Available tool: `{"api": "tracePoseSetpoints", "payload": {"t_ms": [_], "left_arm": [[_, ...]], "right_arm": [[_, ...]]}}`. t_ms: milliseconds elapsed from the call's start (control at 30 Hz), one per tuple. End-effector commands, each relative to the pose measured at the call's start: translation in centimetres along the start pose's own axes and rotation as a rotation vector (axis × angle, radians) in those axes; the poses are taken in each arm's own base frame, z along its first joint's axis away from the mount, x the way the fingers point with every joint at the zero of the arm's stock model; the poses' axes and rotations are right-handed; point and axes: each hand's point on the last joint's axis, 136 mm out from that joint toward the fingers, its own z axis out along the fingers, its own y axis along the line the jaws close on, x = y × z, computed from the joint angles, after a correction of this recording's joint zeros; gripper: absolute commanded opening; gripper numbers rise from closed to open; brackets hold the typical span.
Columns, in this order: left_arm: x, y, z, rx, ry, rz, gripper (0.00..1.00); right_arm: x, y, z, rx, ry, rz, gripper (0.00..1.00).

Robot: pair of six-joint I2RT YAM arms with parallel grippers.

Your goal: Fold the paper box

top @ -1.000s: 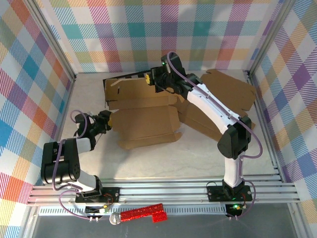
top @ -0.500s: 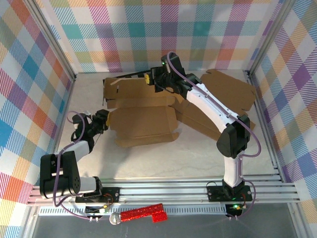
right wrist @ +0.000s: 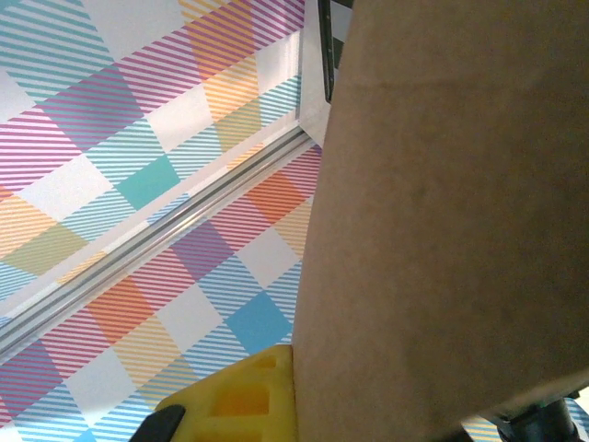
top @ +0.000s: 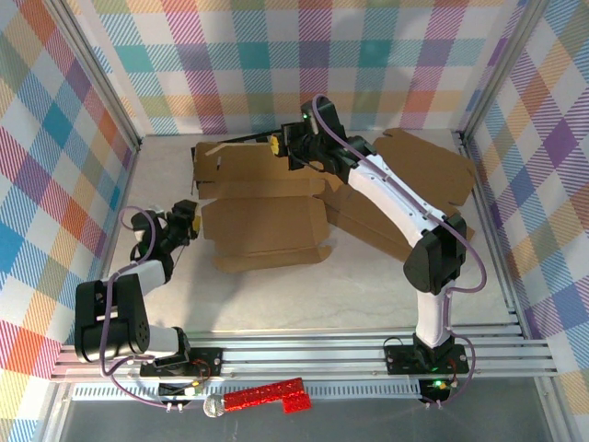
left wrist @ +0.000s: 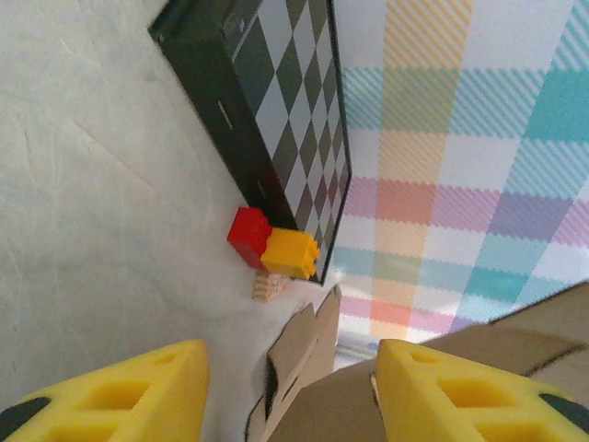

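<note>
Far left, top view: left gripper (top: 187, 219) low over the table (top: 276, 299), aimed at the left edge of the cardboard box (top: 267, 230). Just beside that edge; contact impossible to tell from above.

Left wrist view: left gripper (left wrist: 290, 359) released, yellow fingers (left wrist: 129, 391) spread wide, nothing clamped between them. Pale table surface under the gap. Ragged flap and brown panel of the box near the finger at the frame's right.

Beyond the gap: checkered board (left wrist: 276, 101) lying flat by the plaid wall. Red block (left wrist: 248, 235) and yellow block (left wrist: 293, 253) joined side by side at the board's edge. Small tan block (left wrist: 269, 287) just beside them.

Centre, top view: box unfolded in the middle of the table, its rear part held up off it. One broad panel toward the arms, flaps out at its sides, another panel toward the rear wall.

Right of centre: right gripper (top: 281, 147) at the box's rear edge, its arm reaching diagonally over the cardboard. Clenched on a panel of the box. Right wrist view: brown card pressed against one yellow finger (right wrist: 235, 396), plaid wall behind.

Far right: second cardboard sheet (top: 423, 170) flat on the table, partly under the right arm, near the box. Overlap with the box impossible to tell.
</note>
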Motion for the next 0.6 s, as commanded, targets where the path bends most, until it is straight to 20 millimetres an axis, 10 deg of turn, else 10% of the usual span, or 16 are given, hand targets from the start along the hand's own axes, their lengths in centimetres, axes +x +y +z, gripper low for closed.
{"api": "tracePoseSetpoints", "payload": {"t_ms": [0, 567], "left_arm": [[-2.0, -1.6, -0.4, 0.067, -0.063, -0.012, 0.52], [1.3, -3.9, 1.1, 0.143, 0.065, 0.058, 0.52]], "right_arm": [[1.7, 2.6, -2.6, -0.061, 0.052, 0.087, 0.0], [1.7, 2.6, -1.2, -0.058, 0.071, 0.106, 0.0]]}}
